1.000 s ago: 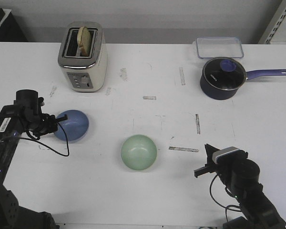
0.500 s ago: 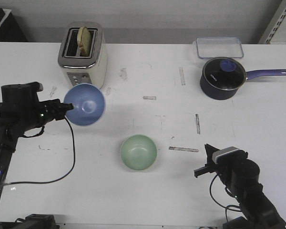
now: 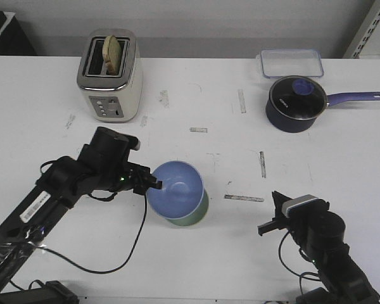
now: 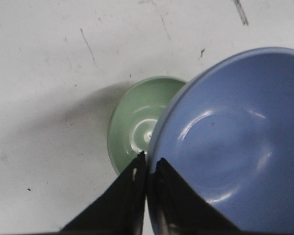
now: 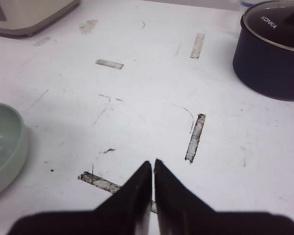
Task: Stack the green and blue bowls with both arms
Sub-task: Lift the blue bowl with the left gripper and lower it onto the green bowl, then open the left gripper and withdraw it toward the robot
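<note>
Pinching the blue bowl's (image 3: 175, 191) rim, the left gripper (image 4: 147, 164) is holding it tilted over the green bowl (image 4: 134, 121); right gripper (image 5: 152, 169) is sitting with jaws together, empty; pan (image 5: 273, 51) lid is reading "KONKA".

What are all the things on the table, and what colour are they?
blue bowl: one, periwinkle blue, held above the green bowl near the table's middle, pinched at its rim.
green bowl: one, pale mint green, on the table under the blue bowl.
toaster: one, cream and silver, far left, bread in a slot.
saucepan: one, dark navy, glass lid, long handle, far right.
container: one, clear, behind the saucepan.
table: one, white, with scuffed tape marks.
left gripper: one, black, shut on the blue bowl's rim.
right gripper: one, black, shut, holding nothing, near right.
</note>
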